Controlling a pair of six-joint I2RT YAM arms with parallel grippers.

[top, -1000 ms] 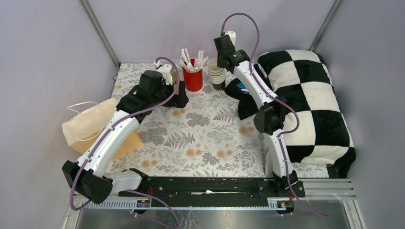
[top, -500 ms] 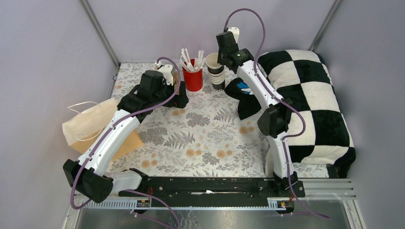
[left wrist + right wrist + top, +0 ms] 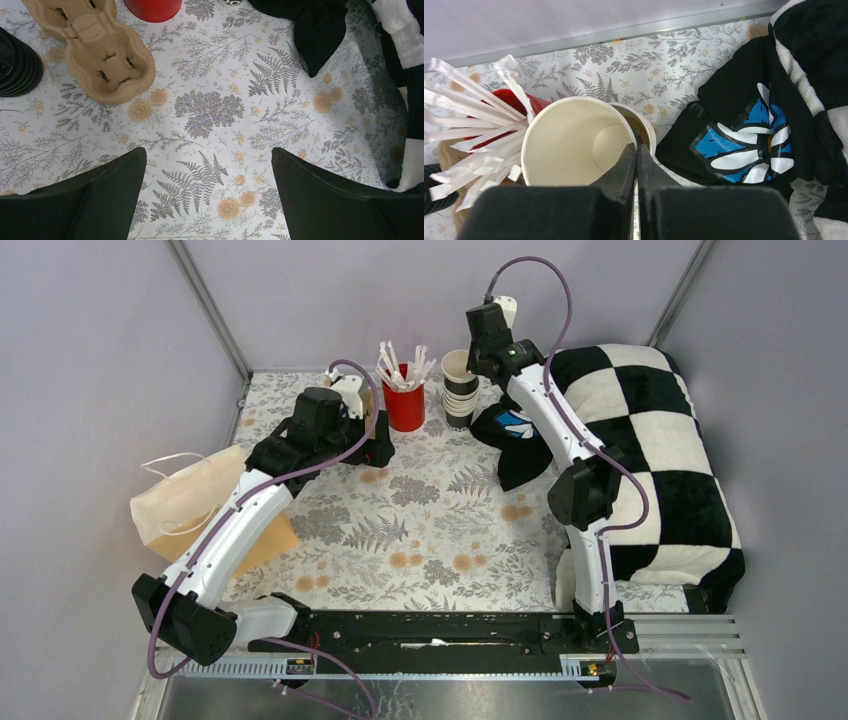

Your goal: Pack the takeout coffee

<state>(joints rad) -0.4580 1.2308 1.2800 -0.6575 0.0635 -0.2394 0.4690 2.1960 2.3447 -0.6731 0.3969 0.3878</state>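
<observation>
My right gripper point(image 3: 472, 362) point(image 3: 634, 150) is shut on the rim of a lidless cream cup point(image 3: 457, 366) point(image 3: 569, 135), one finger inside and one outside, and holds it just above the stack of cream cups point(image 3: 458, 405) point(image 3: 645, 127). My left gripper point(image 3: 375, 450) point(image 3: 208, 165) is open and empty, high over the floral tablecloth, next to a brown cardboard cup carrier point(image 3: 95, 50). A black ribbed round thing point(image 3: 17, 62) sits at the left edge of the left wrist view; I cannot tell whether it is a lidded cup. No lidded cup shows clearly.
A red cup of white sticks point(image 3: 404, 400) point(image 3: 484, 115) stands left of the stack. A black cloth with a blue print point(image 3: 515, 435) point(image 3: 734, 145) lies against a checkered pillow point(image 3: 650, 460) on the right. A tan paper bag point(image 3: 195, 500) lies at the left.
My right gripper has lifted the top cream cup off the stack and carried it up and slightly right. The left arm has not moved.
</observation>
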